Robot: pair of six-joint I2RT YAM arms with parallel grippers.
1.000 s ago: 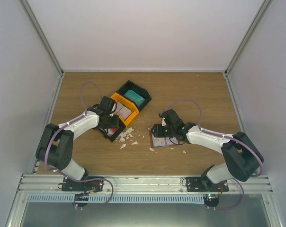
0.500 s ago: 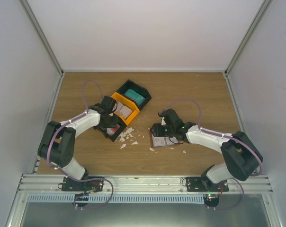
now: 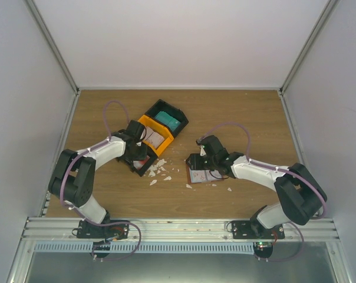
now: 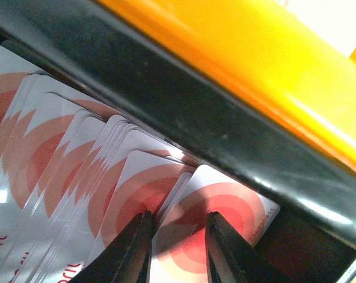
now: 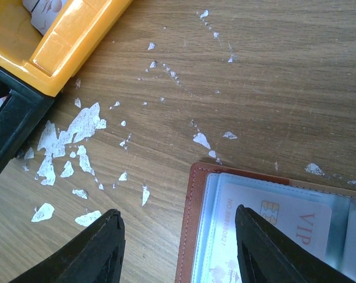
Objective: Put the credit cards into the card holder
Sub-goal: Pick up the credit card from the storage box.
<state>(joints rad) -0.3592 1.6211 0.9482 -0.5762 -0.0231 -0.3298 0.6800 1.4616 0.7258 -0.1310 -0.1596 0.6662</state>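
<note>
White credit cards with red rings (image 4: 78, 147) stand fanned in a black bin (image 3: 141, 163). My left gripper (image 4: 177, 247) reaches into that bin. Its jaws stand a narrow gap apart over the end card (image 4: 237, 203), with the left fingertip (image 4: 137, 239) at that card's edge. The reddish-brown card holder (image 5: 187, 236) lies open on the table, and a whitish card (image 5: 278, 215) sits in its clear sleeve. My right gripper (image 5: 178, 247) is open above the holder's left edge, holding nothing. From above, the card holder (image 3: 201, 175) lies just under the right gripper (image 3: 195, 168).
An orange bin (image 3: 154, 137) with greyish cards adjoins the black bin, and a second black bin (image 3: 168, 119) with teal cards sits behind it. Small white scraps (image 5: 72, 135) litter the wood between the bins and the holder. The orange bin's wall (image 4: 254, 53) looms over the left fingers.
The left jaws have narrowed over the red-ringed cards, and the left wrist has edged deeper into the bin. The right arm has barely moved.
</note>
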